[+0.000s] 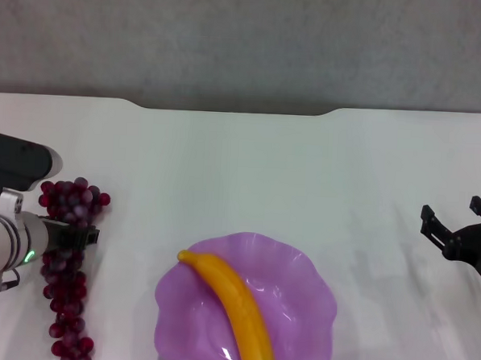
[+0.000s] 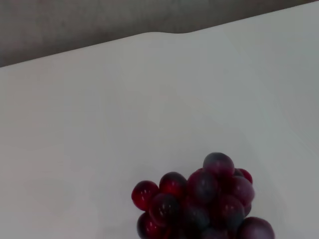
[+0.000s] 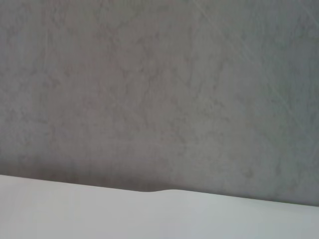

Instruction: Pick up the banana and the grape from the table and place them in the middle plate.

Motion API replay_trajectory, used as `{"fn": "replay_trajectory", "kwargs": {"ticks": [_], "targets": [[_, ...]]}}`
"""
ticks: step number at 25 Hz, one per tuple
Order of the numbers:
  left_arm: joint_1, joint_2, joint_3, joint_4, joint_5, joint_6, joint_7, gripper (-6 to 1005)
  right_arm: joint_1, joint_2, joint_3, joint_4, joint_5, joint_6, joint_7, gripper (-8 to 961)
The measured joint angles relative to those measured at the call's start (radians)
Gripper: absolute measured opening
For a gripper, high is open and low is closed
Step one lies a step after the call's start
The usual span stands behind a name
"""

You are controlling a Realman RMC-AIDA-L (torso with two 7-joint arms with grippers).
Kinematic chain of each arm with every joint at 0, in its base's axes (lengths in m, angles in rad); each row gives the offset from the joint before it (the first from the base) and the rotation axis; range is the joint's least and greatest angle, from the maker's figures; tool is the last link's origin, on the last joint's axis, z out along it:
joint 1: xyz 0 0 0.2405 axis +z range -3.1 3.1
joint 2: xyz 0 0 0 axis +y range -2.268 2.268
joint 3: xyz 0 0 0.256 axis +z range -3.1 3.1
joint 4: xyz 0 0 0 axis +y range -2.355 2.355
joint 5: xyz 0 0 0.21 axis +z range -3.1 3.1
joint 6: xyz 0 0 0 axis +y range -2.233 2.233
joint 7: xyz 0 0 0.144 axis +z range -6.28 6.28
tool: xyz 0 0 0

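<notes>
So the left gripper [image 1: 74, 236] is down right in the grape [image 1: 68, 260] bunch, its dark fingers reaching in around the middle of it. Can't honestly tell whether they've pinched shut on it or are just sitting around it, too much grape in the way. The left wrist view only shows the bunch's far end against the white table [image 1: 249, 164], no fingers at all.

The grape lies on the table at the left, well apart from the middle plate [image 1: 300, 268], running near to far.

Good news: the banana [image 1: 234, 309] is already lying in the purple plate, diagonally across it, so I'd call that half done. What's left is lifting the grape and getting it over to the plate beside the banana.

The right gripper [image 1: 456, 223] is parked off at the far right edge, fingers spread open, holding nothing.
</notes>
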Motion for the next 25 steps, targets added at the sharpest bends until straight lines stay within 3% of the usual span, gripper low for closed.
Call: {"fn": "replay_trajectory", "kwargs": {"ticks": [1,9,25], "targets": [[0.0,0.0,0.0,0.0,0.0,0.003,0.0,857,0.0,0.0,0.0,0.0,0.0,0.0,0.0,774],[0.025,0.001,-0.002,-0.008,0.001,0.078,0.001,560,0.0,0.0,0.0,0.0,0.004,0.0,0.0,767],[0.02,0.001,-0.016,-0.039,-0.008,0.12,0.005,467,-0.003,0.0,0.006,0.0,0.007,0.0,-0.002,764]]}}
